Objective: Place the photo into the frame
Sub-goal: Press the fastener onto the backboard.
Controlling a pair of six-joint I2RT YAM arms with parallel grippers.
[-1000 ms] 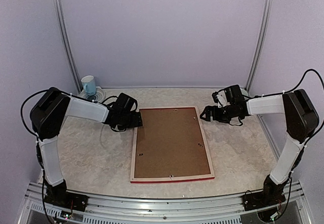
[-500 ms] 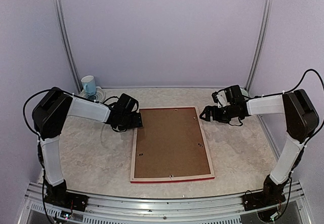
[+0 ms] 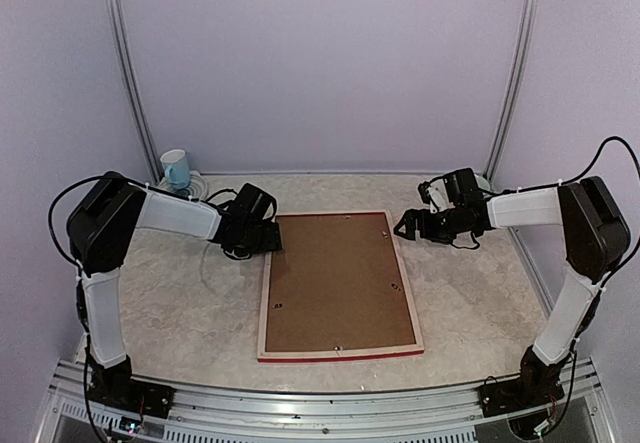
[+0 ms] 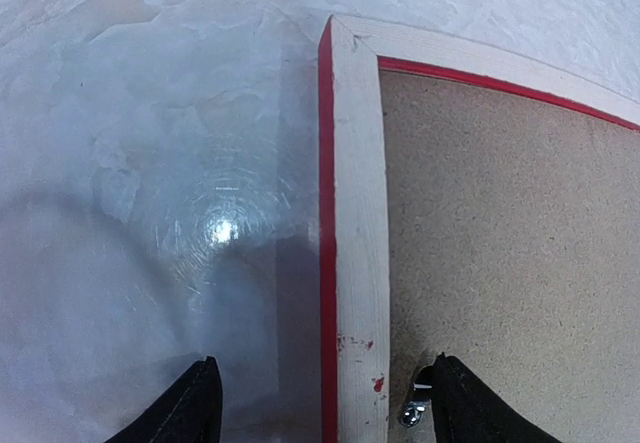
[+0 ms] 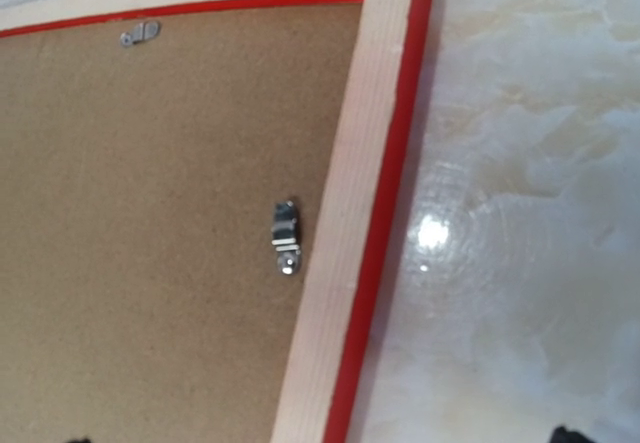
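Observation:
The frame (image 3: 265, 303) lies face down mid-table, pale wood rails up with a red edge, and a brown backing board (image 3: 335, 283) fills it. The photo is hidden. My left gripper (image 3: 272, 240) is at the frame's far left corner. In the left wrist view it (image 4: 320, 403) is open, its jaws either side of the left rail (image 4: 355, 213), one over the table and one over the board by a metal clip (image 4: 412, 410). My right gripper (image 3: 405, 228) hangs at the far right corner. It (image 5: 320, 438) is open wide over the right rail (image 5: 345, 213) near a clip (image 5: 287, 235).
A blue mug (image 3: 176, 169) stands at the back left corner, behind my left arm. Metal posts (image 3: 128, 83) run up the back wall on both sides. Marbled tabletop (image 3: 180, 303) surrounds the frame.
My left gripper has stayed at the frame's corner and its jaws have narrowed a little. The right arm and the frame have not moved.

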